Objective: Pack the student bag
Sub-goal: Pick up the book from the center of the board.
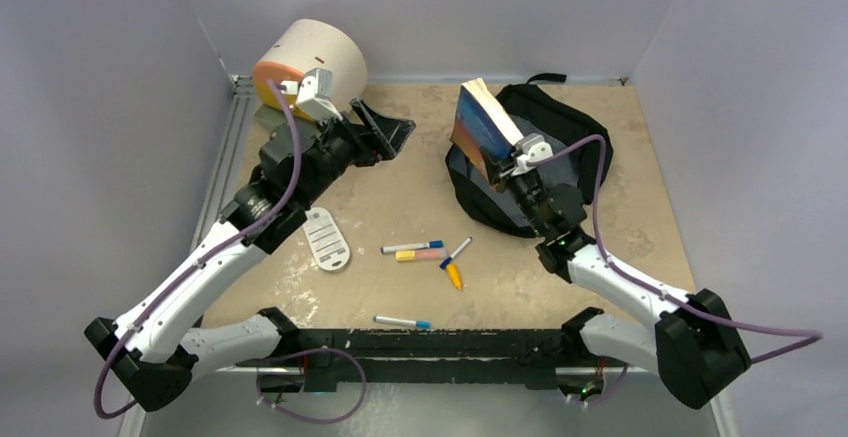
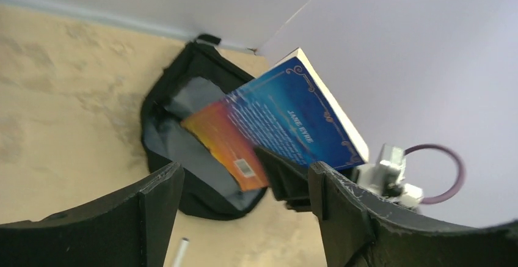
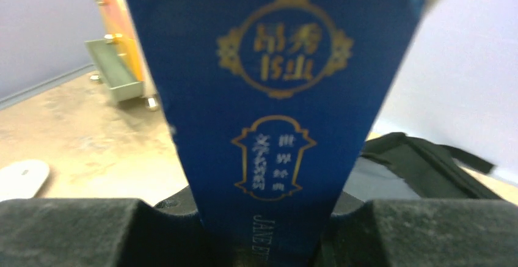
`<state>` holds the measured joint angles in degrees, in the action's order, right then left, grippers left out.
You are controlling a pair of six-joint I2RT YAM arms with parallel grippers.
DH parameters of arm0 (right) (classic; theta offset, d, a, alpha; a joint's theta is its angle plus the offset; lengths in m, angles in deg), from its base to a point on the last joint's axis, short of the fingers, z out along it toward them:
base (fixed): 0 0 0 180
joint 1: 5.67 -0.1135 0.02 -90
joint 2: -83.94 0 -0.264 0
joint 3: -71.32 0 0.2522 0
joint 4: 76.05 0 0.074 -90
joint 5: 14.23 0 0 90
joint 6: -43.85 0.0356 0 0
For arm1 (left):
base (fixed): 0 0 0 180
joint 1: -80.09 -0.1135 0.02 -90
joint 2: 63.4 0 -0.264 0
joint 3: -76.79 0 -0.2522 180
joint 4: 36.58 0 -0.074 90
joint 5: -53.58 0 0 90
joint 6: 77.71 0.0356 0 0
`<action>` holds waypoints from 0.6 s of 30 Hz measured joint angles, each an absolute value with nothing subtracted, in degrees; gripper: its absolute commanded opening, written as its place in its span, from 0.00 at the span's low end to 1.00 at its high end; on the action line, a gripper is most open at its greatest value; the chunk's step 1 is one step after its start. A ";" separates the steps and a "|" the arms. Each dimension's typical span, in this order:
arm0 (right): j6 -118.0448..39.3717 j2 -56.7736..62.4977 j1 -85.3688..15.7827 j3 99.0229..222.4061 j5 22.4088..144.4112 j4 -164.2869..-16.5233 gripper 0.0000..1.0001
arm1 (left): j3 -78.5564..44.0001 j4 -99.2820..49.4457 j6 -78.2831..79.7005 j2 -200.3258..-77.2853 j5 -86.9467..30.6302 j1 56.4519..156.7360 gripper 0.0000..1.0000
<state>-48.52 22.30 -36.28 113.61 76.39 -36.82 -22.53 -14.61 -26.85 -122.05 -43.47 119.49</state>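
Student bag (image 1: 575, 137) lies at table's back right, mouth unzipped, grey lining showing. I see blue-orange book (image 1: 476, 132) tilted over that mouth, lower end well above opening; not inside. Cover reads "JANE EYRE". Right gripper (image 1: 507, 164) clenched on book's lower end. Left of bag, left gripper (image 1: 392, 135) spread wide, grasping nothing, beside cream-orange drum box (image 1: 320, 57). Markers (image 1: 420, 254) lie loose on bag's near-left side.

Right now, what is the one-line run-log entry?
left gripper: open, empty | right gripper: shut on Jane Eyre book | position: tilted over open student bag | markers: on table
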 measured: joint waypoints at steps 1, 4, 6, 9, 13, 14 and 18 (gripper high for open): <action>-49.83 21.60 -36.43 113.61 74.62 -36.05 0.00 | -21.31 -12.90 -30.74 -122.97 -43.49 119.49 0.75; -54.69 19.02 -37.94 113.61 69.90 -32.97 0.00 | -16.78 -7.66 -40.59 -126.75 -42.64 119.49 0.76; -58.07 17.42 -39.18 113.61 67.82 -31.09 0.00 | -13.88 -4.62 -46.26 -129.46 -41.33 119.49 0.76; -63.49 15.48 -41.13 113.64 65.70 -28.75 0.00 | -11.08 -1.54 -53.49 -132.85 -38.38 119.49 0.77; -69.92 14.43 -43.71 113.90 63.28 -27.11 0.00 | -10.69 0.04 -59.74 -135.56 -34.94 119.49 0.78; -71.41 14.30 -44.39 114.07 62.84 -26.83 0.00 | -10.66 0.21 -60.70 -136.13 -34.35 119.49 0.78; -75.82 14.14 -47.31 114.95 61.38 -26.02 0.00 | -10.66 0.30 -63.63 -137.55 -33.22 119.49 0.79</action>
